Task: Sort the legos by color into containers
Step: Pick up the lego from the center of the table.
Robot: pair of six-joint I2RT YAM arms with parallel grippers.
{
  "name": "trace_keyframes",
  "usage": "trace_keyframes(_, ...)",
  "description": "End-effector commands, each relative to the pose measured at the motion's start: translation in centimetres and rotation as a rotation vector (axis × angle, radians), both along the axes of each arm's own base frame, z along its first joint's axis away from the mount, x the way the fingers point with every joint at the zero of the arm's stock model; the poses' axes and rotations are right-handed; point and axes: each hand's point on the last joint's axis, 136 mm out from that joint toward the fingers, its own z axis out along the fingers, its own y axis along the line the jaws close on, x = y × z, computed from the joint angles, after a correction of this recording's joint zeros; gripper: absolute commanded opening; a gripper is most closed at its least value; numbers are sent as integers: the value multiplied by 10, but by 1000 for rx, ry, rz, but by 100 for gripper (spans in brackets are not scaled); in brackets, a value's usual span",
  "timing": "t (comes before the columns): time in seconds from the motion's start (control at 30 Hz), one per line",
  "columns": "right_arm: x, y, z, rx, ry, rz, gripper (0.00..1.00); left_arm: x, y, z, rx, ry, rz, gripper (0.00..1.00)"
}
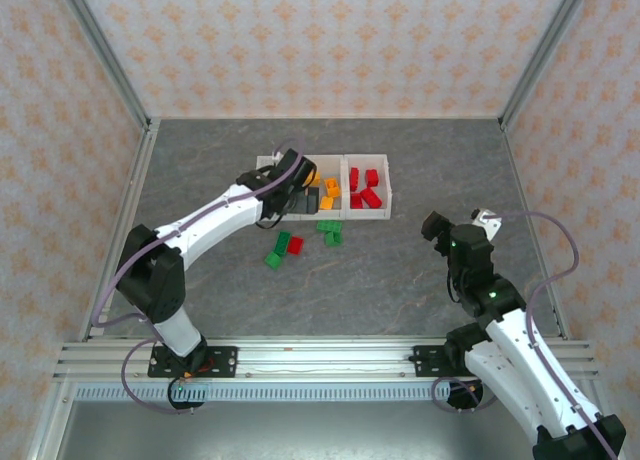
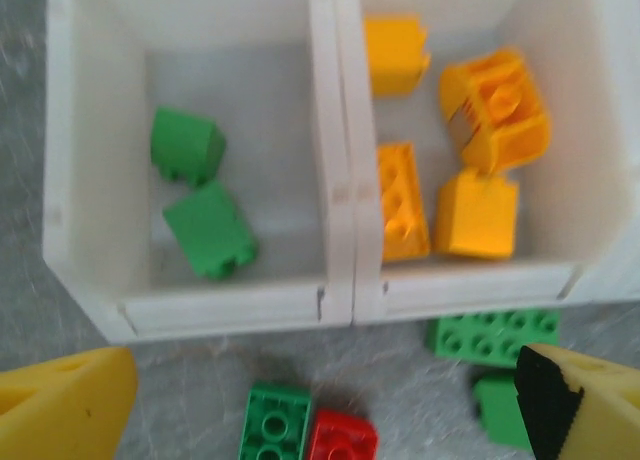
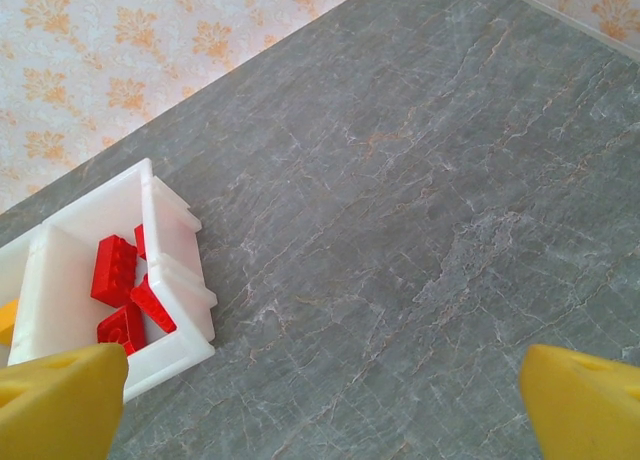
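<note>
The containers (image 1: 366, 218) stand in a row at the table's middle back. In the left wrist view the left bin (image 2: 200, 305) holds two green legos (image 2: 210, 230), and the middle bin (image 2: 470, 280) holds several orange-yellow ones (image 2: 478, 213). The right bin (image 3: 180, 355) holds red legos (image 3: 113, 270). On the table in front lie a green brick (image 2: 273, 425) touching a red one (image 2: 343, 440), a flat green piece (image 2: 493, 333) and another green brick (image 2: 500, 410). My left gripper (image 1: 298, 192) hangs open above the left bin's near side, holding nothing. My right gripper (image 1: 435, 225) is open over bare table to the right of the bins.
The loose bricks (image 1: 285, 248) lie just in front of the bins, between them and the arms' bases. Patterned walls and metal posts (image 1: 115, 65) close the table at the back and sides. Grey table (image 3: 420, 210) stretches to the right of the red bin.
</note>
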Motion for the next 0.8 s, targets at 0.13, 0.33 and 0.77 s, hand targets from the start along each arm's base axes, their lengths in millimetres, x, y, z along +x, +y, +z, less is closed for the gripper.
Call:
trace_keyframes(0.13,2,1,3,3,-18,1,100,-36,-46,2,-120,24,-17,99)
trace_keyframes(0.33,2,1,4,5,-19,6,100,-51,-85,-27,-107,100,-29,99)
trace_keyframes(0.77,1,1,6,5,-33,8,100,-44,-111,-85,-16,218,-1,99)
